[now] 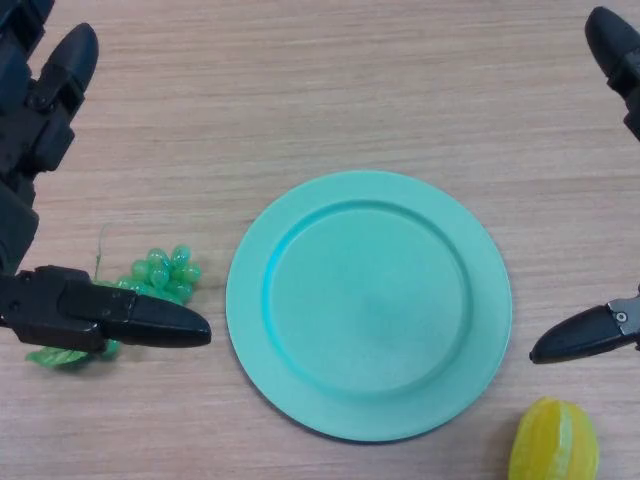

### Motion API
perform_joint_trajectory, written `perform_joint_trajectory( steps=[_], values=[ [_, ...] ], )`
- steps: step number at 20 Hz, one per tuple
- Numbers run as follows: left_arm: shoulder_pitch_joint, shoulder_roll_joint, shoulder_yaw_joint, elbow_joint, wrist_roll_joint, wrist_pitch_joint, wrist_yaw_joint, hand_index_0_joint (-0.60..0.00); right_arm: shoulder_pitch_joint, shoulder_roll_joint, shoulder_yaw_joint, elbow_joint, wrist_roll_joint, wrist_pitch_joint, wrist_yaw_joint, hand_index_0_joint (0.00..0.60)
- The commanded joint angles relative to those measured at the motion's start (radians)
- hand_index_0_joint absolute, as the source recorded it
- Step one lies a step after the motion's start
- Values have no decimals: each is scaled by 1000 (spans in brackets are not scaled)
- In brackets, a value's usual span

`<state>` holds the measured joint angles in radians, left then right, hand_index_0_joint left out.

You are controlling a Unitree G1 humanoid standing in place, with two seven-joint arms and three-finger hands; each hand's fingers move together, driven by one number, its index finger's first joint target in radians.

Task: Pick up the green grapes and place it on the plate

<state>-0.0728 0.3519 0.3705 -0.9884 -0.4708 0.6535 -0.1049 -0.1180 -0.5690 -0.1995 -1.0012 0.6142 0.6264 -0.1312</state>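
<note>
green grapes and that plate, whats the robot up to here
The left robot hand is open over the green grapes, which lie on the wooden table just left of the empty teal plate. Nothing is gripped yet. The right robot hand waits open at the right edge, near a yellow starfruit.

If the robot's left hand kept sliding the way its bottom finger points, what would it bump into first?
Probably the plate. The left hand has a lower finger pointing right across the grapes, toward the plate's near rim. Its height above the table is unclear.
</note>
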Motion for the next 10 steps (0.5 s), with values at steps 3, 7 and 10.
perform_joint_trajectory(
  steps=[3,7,10],
  values=[
    [-19,38,70,-38,-20,-136,2,0,-31,-39,-83,-46,33,-133,-28,0],
    [-20,45,67,-9,5,-152,-7,0,-26,-45,-66,-46,36,-145,-48,0],
    [-9,35,57,87,136,-262,-48,0,-19,-46,-57,-46,40,-153,-54,0]
  ],
)
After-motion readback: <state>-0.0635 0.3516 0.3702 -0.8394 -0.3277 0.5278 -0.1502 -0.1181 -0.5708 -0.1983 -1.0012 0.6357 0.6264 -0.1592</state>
